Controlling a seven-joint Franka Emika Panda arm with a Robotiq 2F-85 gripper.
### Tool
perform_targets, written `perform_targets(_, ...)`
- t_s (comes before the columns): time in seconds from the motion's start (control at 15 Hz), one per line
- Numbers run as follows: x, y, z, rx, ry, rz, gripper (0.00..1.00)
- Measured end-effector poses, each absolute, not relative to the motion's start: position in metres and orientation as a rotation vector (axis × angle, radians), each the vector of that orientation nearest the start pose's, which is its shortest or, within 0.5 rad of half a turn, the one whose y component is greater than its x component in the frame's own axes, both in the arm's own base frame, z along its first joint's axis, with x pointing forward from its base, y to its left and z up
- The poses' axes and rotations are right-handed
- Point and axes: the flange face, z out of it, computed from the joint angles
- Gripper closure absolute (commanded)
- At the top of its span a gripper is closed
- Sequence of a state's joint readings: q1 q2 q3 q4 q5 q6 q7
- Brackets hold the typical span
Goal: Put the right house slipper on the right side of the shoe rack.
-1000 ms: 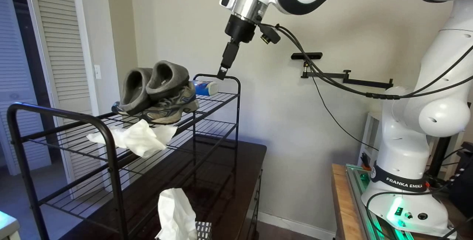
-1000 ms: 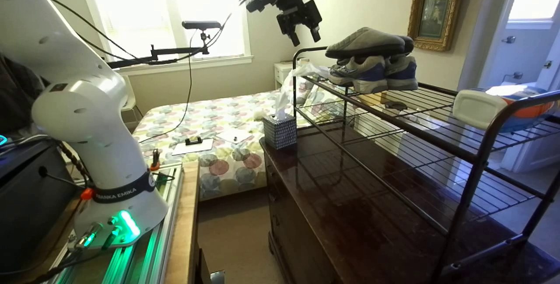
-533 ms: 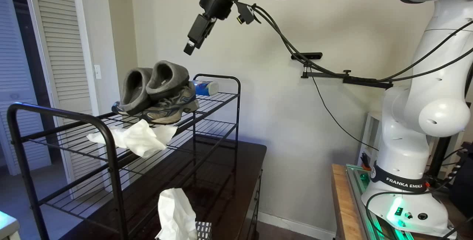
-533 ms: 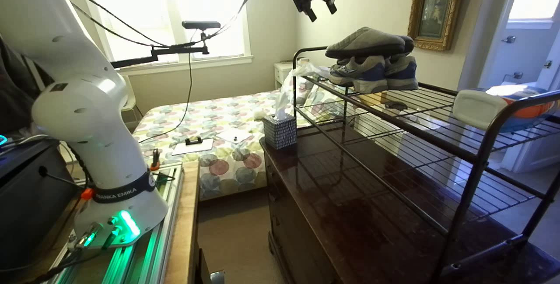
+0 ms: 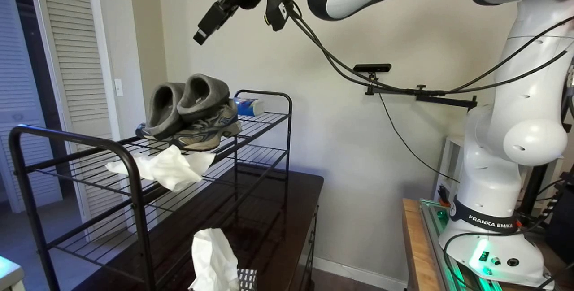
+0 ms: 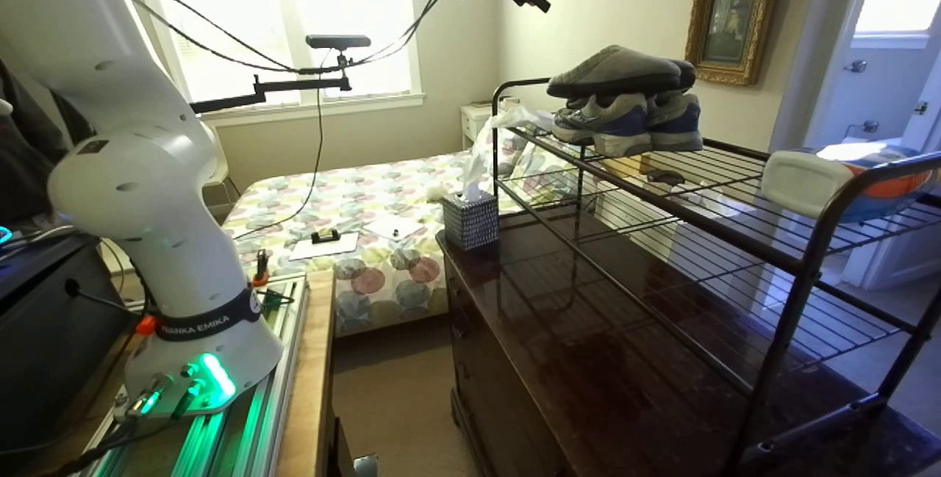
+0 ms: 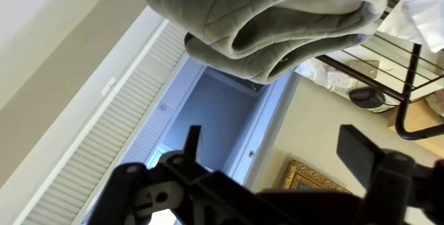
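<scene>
Two matching grey slippers lie on laced sneakers (image 5: 204, 132) on the top tier of the black shoe rack (image 5: 67, 135). The slipper nearer the robot (image 5: 204, 98) seems to be the right one; it shows side-on in an exterior view (image 6: 614, 74) and large at the top of the wrist view (image 7: 215, 6). Its mate (image 5: 163, 107) lies beside it and partly behind it in the wrist view (image 7: 222, 55). My gripper (image 5: 200, 36) is open and empty, above and apart from the slippers. In the wrist view its fingers (image 7: 269, 128) are wide apart with only background between them.
A blue wipes container (image 5: 249, 106) lies at one end of the top tier. A white tissue (image 5: 172, 167) hangs over the rack's front edge. The rack stands on a dark dresser (image 6: 588, 359) with a tissue box (image 6: 470, 223). A camera arm (image 6: 294, 84) stands beside the robot.
My gripper has risen and moved from beside the rack's end to above the slippers, tilting further from vertical. It stays open. The slippers and rack have not moved.
</scene>
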State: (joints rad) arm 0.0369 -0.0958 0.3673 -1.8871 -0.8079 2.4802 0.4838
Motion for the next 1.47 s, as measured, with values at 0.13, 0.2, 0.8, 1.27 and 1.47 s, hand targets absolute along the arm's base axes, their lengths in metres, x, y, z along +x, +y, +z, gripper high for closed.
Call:
perform_targets(0.13, 0.529, 0.247, 0.622, -3.129, -0.727, -1.643, 0.00)
perform_targets(0.2, 0.528, 0.251, 0.620, -3.149, -0.766, -1.698, 0.00)
perform_targets(0.8, 0.532, 0.265, 0.581, -3.363, -0.872, -1.520, 0.00)
perform_targets(1.27, 0.548, 0.289, 0.537, -3.498, -0.917, -1.294, 0.00)
perform_targets(1.47, 0.567, 0.300, 0.540, -3.521, -0.858, -1.280, 0.00)
